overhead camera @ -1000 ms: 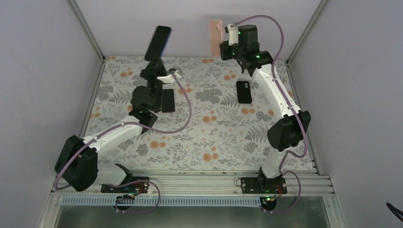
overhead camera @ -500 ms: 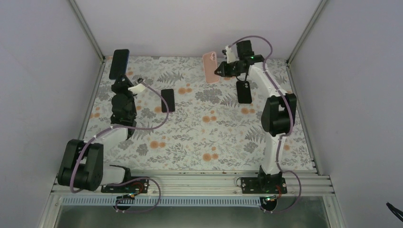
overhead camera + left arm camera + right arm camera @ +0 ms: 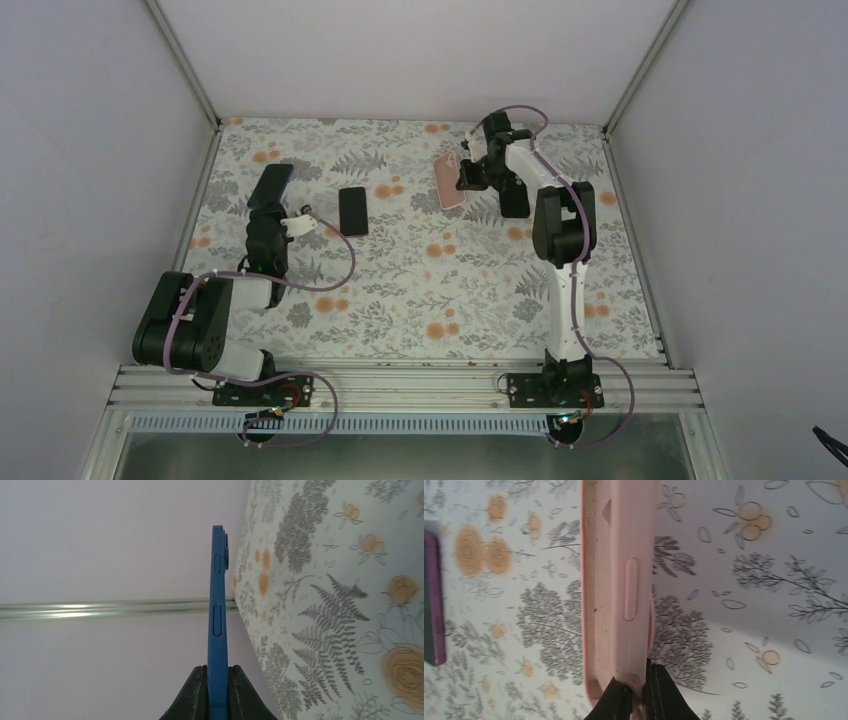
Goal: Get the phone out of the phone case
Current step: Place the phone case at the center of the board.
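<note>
Phone (image 3: 218, 630) edge-on, base cropped, clamped in left end effector (image 3: 218, 674); right end effector (image 3: 639, 681) grips pink case (image 3: 616, 580).

The pink case (image 3: 619, 580) is cut off at the wrist view's top

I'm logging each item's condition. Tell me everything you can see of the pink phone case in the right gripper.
The pink phone case looks like soft matte silicone, speckled with dirt. Its long side wall shows a raised moulded button strip and a small cutout further along. The right gripper pinches one long side, shut on its edge. From above it sits tilted low over the far part of the floral table; whether it touches the cloth, or holds anything, cannot be told.
</note>
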Controlling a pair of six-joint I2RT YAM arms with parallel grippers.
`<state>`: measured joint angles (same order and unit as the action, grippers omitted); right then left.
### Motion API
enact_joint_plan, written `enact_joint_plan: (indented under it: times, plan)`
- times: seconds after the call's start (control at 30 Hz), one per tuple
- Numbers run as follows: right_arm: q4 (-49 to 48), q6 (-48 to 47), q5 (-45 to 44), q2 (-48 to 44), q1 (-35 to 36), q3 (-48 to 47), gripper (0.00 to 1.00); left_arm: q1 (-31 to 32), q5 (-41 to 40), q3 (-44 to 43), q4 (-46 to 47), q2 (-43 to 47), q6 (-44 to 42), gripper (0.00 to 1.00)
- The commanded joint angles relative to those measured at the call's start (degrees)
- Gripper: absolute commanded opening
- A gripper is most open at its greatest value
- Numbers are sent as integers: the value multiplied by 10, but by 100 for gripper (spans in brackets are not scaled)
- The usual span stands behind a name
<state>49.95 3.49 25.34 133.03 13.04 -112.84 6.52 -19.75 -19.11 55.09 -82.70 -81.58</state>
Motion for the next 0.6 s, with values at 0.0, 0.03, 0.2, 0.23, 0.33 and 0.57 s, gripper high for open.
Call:
enact_joint_plan:
  times: [0.0, 0.03, 0.2, 0.23, 0.33, 0.57]
  plan:
    - [22, -25, -63, 16, -1, -13, 3, -3, 34, 7, -16, 16, 10, 2]
    - [21, -27, -69, 15, -1, -8, 3, -3, 34, 10, -15, 13, 5, 2]
    - [31, -34, -105, 25, -1, -2, 3, -3, 33, 38, 28, -30, -28, 2]
    - [35, -36, -108, 27, -1, -2, 3, -2, 33, 41, 29, -37, -30, 2]
    - [48, -42, -116, 33, -1, -2, 3, -2, 40, 55, 24, -48, -41, 2]
    - [76, -56, -113, 38, -2, -5, 4, 4, 44, 49, -61, -33, -38, 4]
